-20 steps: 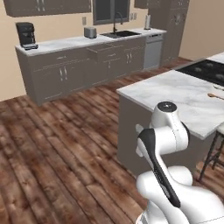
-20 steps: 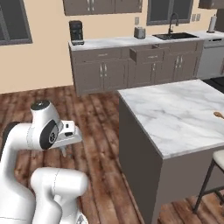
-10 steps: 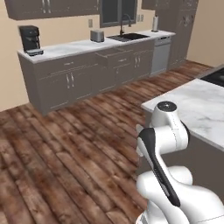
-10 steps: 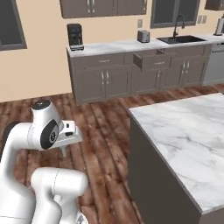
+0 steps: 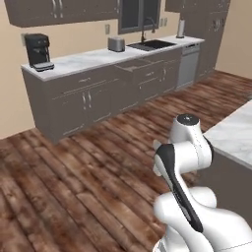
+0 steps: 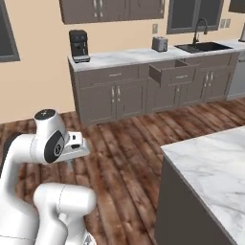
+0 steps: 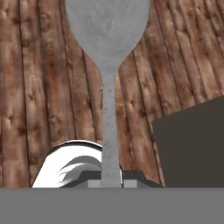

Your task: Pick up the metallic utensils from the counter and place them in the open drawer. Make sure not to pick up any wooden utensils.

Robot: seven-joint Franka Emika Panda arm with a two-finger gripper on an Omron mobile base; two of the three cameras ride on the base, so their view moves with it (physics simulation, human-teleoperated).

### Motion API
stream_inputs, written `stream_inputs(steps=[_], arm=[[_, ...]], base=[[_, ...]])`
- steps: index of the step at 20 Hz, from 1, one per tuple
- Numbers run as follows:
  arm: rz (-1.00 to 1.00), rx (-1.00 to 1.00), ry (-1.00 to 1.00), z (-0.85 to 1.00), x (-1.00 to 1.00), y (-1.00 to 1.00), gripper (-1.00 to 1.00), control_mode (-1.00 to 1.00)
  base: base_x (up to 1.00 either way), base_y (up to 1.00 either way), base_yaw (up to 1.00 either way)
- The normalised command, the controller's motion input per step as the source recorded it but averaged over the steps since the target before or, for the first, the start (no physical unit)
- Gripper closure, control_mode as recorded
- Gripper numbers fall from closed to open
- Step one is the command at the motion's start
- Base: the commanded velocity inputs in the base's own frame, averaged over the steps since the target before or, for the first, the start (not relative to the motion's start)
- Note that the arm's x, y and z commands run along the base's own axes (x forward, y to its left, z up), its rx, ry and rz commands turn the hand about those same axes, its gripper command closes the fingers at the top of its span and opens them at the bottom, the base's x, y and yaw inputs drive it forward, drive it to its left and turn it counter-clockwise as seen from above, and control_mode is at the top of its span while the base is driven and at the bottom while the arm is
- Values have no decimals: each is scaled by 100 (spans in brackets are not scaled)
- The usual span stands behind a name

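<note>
- The pincer (image 7: 110,183) at the bottom centre of the hand view pinches the handle of the silver-grey spoon (image 7: 108,52), whose bowl reaches the top edge over the wooden floor (image 7: 39,87).
- The marble table (image 6: 210,162) lies at lower right of the right base view.
- The open drawer (image 6: 172,74) juts from the far cabinets, upper right.

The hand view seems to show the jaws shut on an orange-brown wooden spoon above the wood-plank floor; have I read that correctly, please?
Not quite: the spoon is wrong. The hand view shows the jaws shut on the small silver-grey metal spoon, its handle running down to the gripper and its bowl pointing away. The rest holds: it hangs above the brown wood-plank floor.
</note>
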Motion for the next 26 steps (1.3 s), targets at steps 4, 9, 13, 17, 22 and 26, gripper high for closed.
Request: stream_inputs(steps=[4, 9, 13, 17, 22, 26], arm=[[0, 0, 0, 0, 0, 0, 100, 100], [0, 0, 0, 0, 0, 0, 100, 100], [0, 0, 0, 0, 0, 0, 100, 100], [0, 0, 0, 0, 0, 0, 100, 100], [0, 0, 0, 0, 0, 0, 100, 100], [0, 0, 0, 0, 0, 0, 100, 100]], base=[[100, 93, -26], [100, 88, -34], [100, 75, -41], [100, 69, -41], [100, 82, -45], [100, 90, -52]])
